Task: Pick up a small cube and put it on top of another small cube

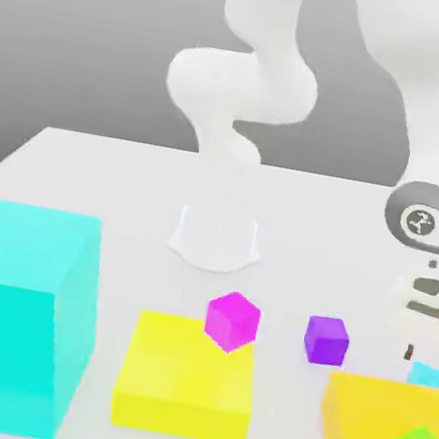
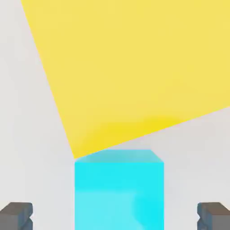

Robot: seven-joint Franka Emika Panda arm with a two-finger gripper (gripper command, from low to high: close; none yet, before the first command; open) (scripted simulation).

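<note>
Between our wide-open, empty tool [image 2: 115, 215] sits the small plain cyan cube [image 2: 119, 191], just beside the big yellow-orange block [image 2: 130, 67]. Closing off-centre, we judge, could knock it against that block.

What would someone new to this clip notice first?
Probably the huge cyan block at the exterior view's left, dwarfing the magenta cube perched on the flat yellow block. Next, the white arm reaching down at that view's right, where the hand view shows the gripper with jaws open around a small cyan cube.
</note>
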